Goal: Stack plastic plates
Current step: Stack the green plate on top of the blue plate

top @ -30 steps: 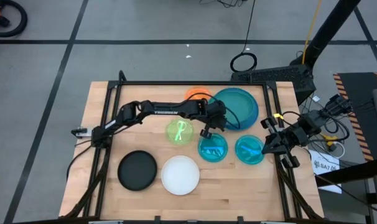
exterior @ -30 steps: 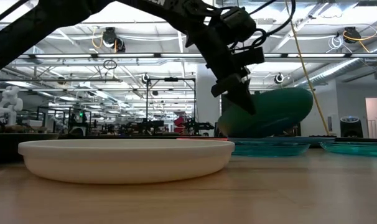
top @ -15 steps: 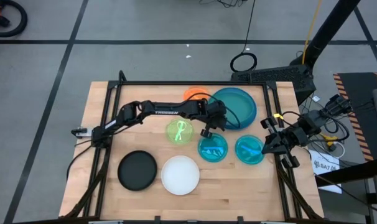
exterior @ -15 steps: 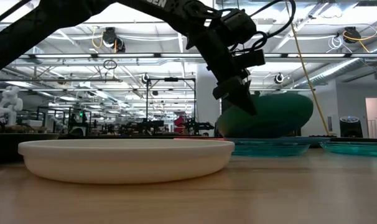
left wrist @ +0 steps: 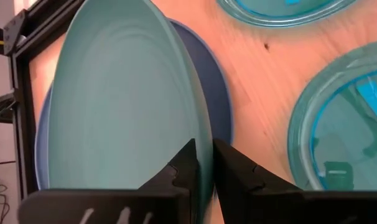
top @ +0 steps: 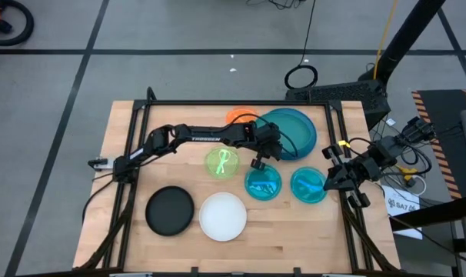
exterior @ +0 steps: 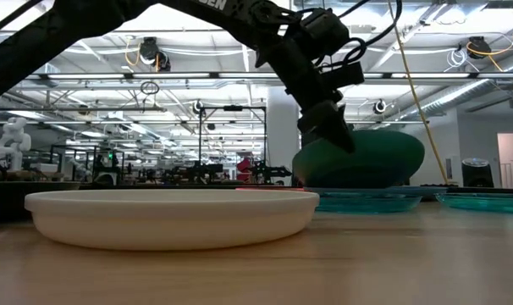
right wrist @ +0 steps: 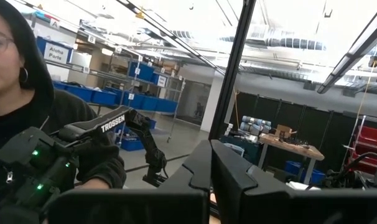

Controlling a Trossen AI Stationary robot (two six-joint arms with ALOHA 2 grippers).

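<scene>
A dark teal plate (left wrist: pixel 126 106) leans tilted over a blue plate (left wrist: pixel 214 87) at the table's far right. My left gripper (left wrist: pixel 204 163) reaches in from the left and is shut on the teal plate's rim. An orange plate (top: pixel 239 115) lies to the left of these two plates. A lime green plate (top: pixel 221 163) and two cyan plates (top: pixel 263 183) (top: pixel 308 185) lie mid-table. A black plate (top: pixel 170 210) and a white plate (top: pixel 223 216) lie near the front edge. My right gripper (right wrist: pixel 212 167) is shut, raised off the table's right edge. My left gripper has the teal plate's rim (left wrist: pixel 203 134) between its two fingers, one finger over the plate's hollow face and one under it. The fingers slant down from the table's left. The plate is tilted: the held edge is raised and its far part lies on the blue plate.
A black frame (top: pixel 218 102) runs around the table top. Bare wood shows at the table's left part and along the front right. A person (right wrist: pixel 27 93) shows beyond the table in the right wrist view.
The teal plate has sunk lower over the blue plate and is less steeply tilted. My left gripper has stayed where it was.
</scene>
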